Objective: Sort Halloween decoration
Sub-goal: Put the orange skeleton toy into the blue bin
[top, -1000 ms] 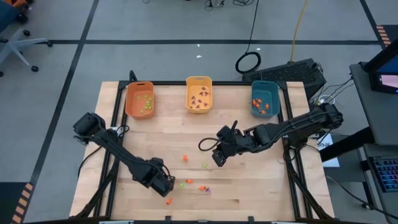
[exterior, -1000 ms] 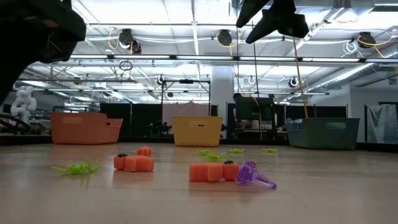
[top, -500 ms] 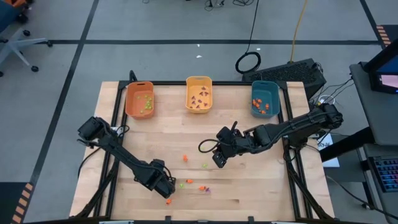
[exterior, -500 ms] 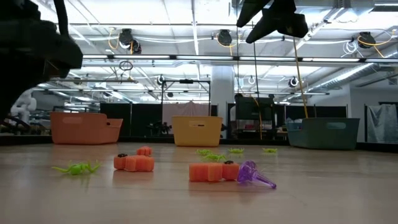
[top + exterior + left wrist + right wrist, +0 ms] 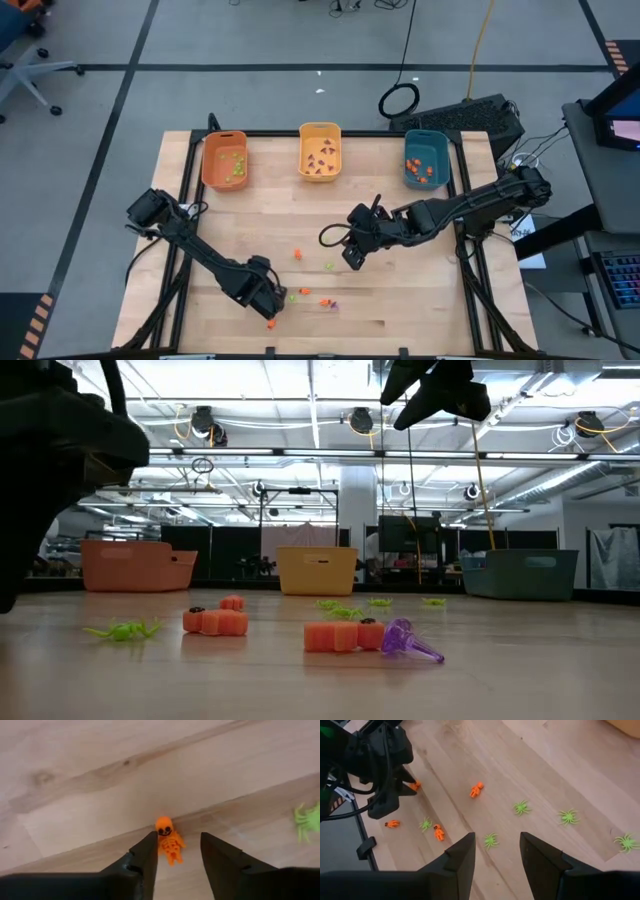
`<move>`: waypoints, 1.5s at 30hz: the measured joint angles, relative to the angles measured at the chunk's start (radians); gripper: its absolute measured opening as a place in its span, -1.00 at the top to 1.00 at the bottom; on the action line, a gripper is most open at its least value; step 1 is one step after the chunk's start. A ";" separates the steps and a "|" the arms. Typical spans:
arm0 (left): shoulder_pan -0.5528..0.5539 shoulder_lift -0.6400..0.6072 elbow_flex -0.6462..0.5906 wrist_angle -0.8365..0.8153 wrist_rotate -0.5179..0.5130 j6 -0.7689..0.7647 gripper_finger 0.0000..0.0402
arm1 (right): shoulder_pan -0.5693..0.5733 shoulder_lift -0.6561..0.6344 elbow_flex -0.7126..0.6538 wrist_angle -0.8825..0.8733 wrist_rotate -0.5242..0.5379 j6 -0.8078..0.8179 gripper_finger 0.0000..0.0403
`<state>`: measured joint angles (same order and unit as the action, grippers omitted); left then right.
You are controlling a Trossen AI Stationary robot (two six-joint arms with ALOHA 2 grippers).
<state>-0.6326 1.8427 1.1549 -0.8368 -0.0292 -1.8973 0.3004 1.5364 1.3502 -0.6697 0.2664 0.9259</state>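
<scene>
High view: left gripper (image 5: 268,305) sits low near the table's front edge (image 5: 300,351), lower centre. Its fingers straddle an orange skeleton (image 5: 168,839), gaps showing, nothing clenched. Right gripper (image 5: 351,255) hangs parted mid-frame.

You are looking at a pale wooden plank worktop (image 5: 400,300), smooth with a soft sheen and visible grain and knots. At twelve o'clock, the orange oblong plastic bin (image 5: 224,160), yellow oblong plastic bin (image 5: 320,152) and teal oblong plastic bin (image 5: 426,158) look matt. The tiny orange plastic skeleton trinket (image 5: 168,840) looks slightly glossy. The left claw (image 5: 177,862) has matt black fingers (image 5: 142,857).
</scene>
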 joint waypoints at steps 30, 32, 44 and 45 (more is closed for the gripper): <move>-0.074 0.000 0.006 -0.027 0.148 -0.001 0.55 | -0.001 0.000 0.000 0.000 0.047 0.012 0.30; -0.084 0.000 0.006 -0.026 0.133 -0.009 0.50 | -0.001 0.000 0.000 0.000 0.047 0.015 0.30; -0.126 -0.002 0.013 0.008 0.157 -0.039 0.08 | -0.001 0.000 0.000 0.000 0.051 0.012 0.30; -0.128 -0.002 0.013 0.016 0.146 -0.044 0.08 | -0.001 0.000 0.000 0.000 0.051 0.011 0.30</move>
<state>-0.7603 1.8412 1.1683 -0.8210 0.1166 -1.9418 0.2996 1.5364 1.3502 -0.6697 0.3172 0.9368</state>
